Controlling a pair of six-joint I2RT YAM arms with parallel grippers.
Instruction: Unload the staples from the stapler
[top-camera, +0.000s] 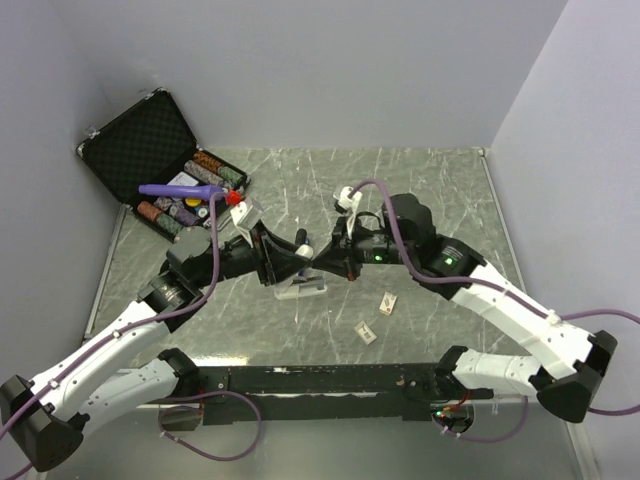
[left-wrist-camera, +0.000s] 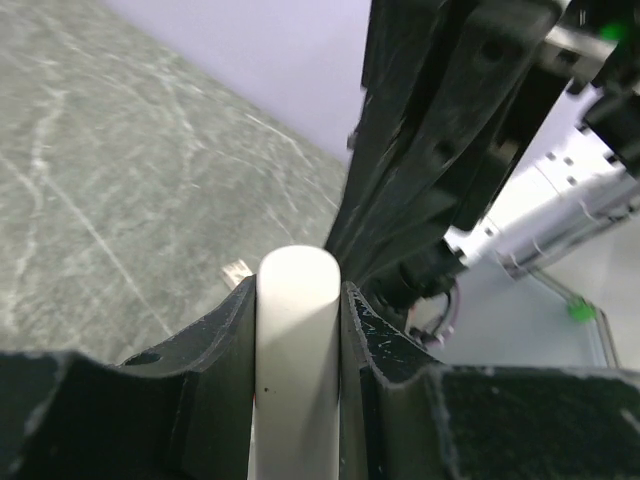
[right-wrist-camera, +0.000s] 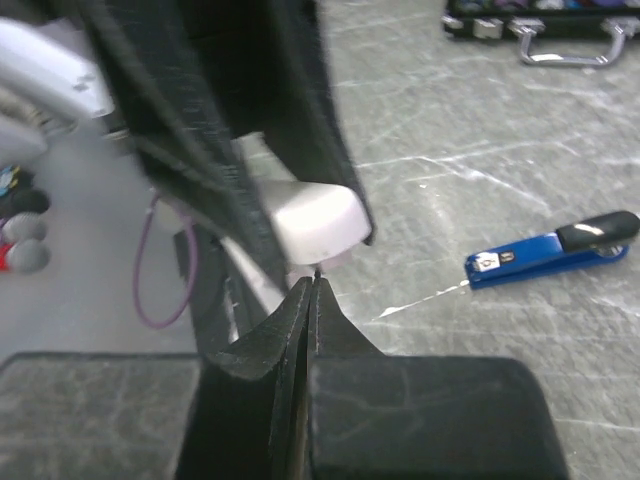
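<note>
The white bar (left-wrist-camera: 298, 345) is clamped in the left end effector (top-camera: 293, 252). The right end effector (right-wrist-camera: 312, 290) is pinched fully closed, right at the bar's end. The blue stapler (right-wrist-camera: 548, 256) is seen lying flat on the counter (right-wrist-camera: 480, 150), apart from both.

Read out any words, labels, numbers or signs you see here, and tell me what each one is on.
Nothing can be read in any view.
White sticker on the blue stapler: a dark mark, too small to read.
Two small tags: too small to read.
Poker chips in the case: markings blurred.
White bar: blank.
</note>
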